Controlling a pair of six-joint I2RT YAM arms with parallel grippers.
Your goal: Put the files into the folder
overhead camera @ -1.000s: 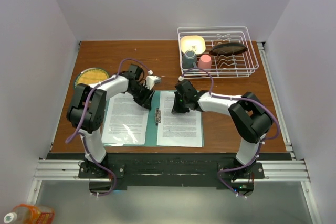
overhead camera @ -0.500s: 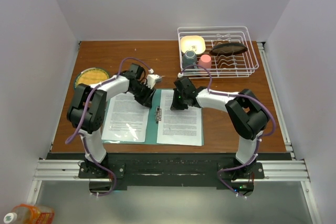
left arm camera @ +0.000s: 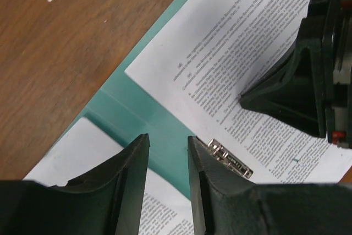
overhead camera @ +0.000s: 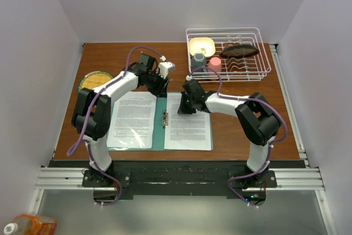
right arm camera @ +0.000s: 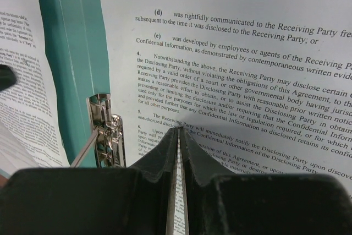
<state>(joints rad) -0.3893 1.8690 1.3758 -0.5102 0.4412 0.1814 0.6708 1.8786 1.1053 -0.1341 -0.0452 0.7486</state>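
The teal folder [overhead camera: 159, 136] lies open at the table's middle. One white printed file [overhead camera: 132, 119] lies on its left leaf and another [overhead camera: 190, 127] on its right leaf. A metal clip [overhead camera: 164, 118] sits on the crease. My left gripper [overhead camera: 160, 86] hovers over the crease's far end, jaws slightly open and empty, with teal card [left arm camera: 159, 119] showing between them [left arm camera: 166, 147]. My right gripper [overhead camera: 181, 108] is shut, its tips [right arm camera: 179, 130] down on the right file [right arm camera: 247, 53] just right of the clip [right arm camera: 107, 130].
A white wire dish rack [overhead camera: 258, 53] stands at the back right with a yellow bowl [overhead camera: 201, 45], a pink cup [overhead camera: 214, 64], a grey-blue cup [overhead camera: 198, 60] and a dark item [overhead camera: 238, 51]. A yellow-green plate [overhead camera: 95, 81] lies at the left. Walls close in on both sides.
My left gripper has lifted off the left file and moved toward the back, to the crease's far end. My right gripper has stayed on the right file, shifting slightly left.
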